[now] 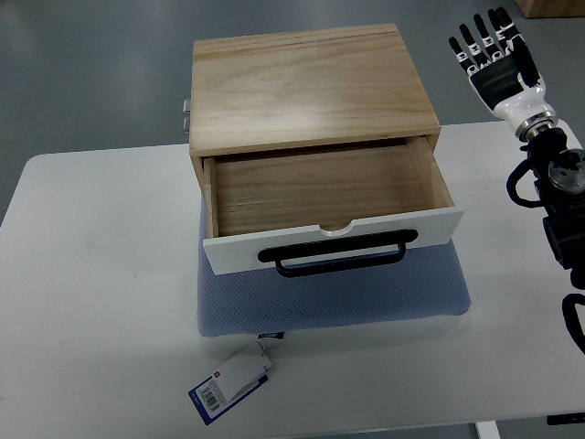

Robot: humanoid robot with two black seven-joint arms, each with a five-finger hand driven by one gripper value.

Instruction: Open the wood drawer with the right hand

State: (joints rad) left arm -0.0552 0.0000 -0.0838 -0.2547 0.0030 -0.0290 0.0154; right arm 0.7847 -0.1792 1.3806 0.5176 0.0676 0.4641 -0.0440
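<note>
A light wooden box [311, 82] stands on a blue-grey pad [338, 297] on the white table [91, 274]. Its drawer [320, 187] is pulled out toward me and shows a bare wooden inside. The drawer's white front carries a black handle [338, 253]. My right hand [496, 57] is raised off to the right of the box, past the table's far edge, with its black fingers [475, 41] stretched out straight and holding nothing. It is well apart from the handle. The left arm does not show.
A blue and white tag [230, 384] lies on the table in front of the pad. Grey floor surrounds the table. A metal hinge or latch [185, 117] sticks out at the box's left rear.
</note>
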